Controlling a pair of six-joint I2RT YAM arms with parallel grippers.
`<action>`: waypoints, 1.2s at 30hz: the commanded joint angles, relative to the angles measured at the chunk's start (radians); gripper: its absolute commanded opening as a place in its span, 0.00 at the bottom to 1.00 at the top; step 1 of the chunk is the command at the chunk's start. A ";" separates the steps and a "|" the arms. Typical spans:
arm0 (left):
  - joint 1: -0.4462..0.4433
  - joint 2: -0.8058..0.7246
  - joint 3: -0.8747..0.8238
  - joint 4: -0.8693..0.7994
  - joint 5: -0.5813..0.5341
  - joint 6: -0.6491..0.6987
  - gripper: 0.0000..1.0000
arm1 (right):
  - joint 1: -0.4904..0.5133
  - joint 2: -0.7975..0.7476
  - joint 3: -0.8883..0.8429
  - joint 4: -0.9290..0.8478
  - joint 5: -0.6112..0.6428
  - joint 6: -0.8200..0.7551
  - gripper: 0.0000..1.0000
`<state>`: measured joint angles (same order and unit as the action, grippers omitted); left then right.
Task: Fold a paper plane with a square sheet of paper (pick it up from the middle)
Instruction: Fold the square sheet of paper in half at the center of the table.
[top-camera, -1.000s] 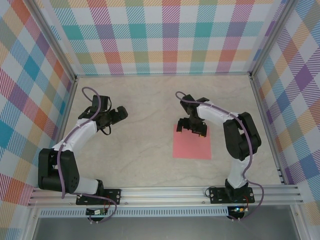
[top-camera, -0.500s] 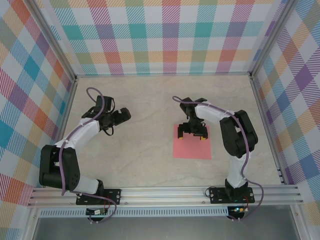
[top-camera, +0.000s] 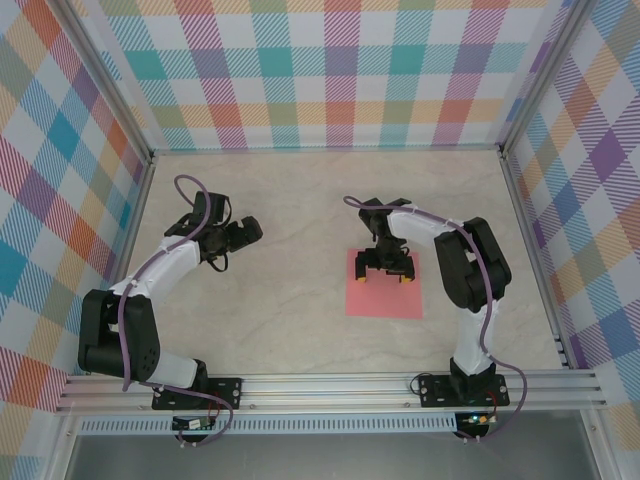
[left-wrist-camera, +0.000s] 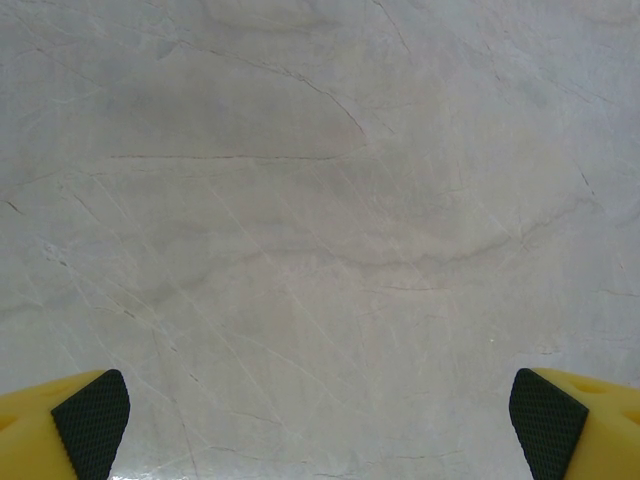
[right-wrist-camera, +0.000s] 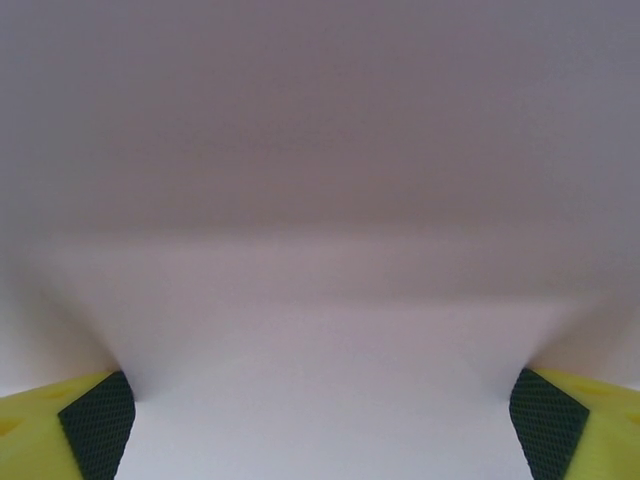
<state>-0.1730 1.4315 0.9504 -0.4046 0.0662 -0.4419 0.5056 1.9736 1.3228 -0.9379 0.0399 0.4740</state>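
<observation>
While right hand (top-camera: 385, 277) hangs wide open and empty | square sheet of paper (top-camera: 384, 302) lies flat on worktop (top-camera: 280, 300) straight below it (under its far half) | left hand (top-camera: 252, 231) open, empty, well apart; right nearer

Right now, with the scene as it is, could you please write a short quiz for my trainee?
1. True or false: the square sheet of paper is already folded into a plane.
2. What lies under the right gripper? A) the sheet B) a pen C) a cup
3. Fill in: the left gripper stands ____ above the table.
Key: 1 false; 2 A; 3 open.
</observation>
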 joint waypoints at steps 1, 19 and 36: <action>-0.016 -0.012 -0.005 -0.031 -0.011 -0.007 1.00 | 0.002 0.074 -0.074 0.075 -0.020 0.011 0.96; -0.022 -0.022 -0.007 -0.045 -0.018 -0.008 1.00 | 0.001 0.018 -0.059 0.080 -0.008 0.019 0.87; -0.055 -0.029 -0.111 0.169 0.265 -0.173 0.98 | 0.002 -0.243 -0.170 0.478 -0.438 0.156 0.30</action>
<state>-0.2043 1.4284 0.8730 -0.3325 0.2173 -0.5461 0.5041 1.7924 1.1797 -0.6445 -0.1585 0.5907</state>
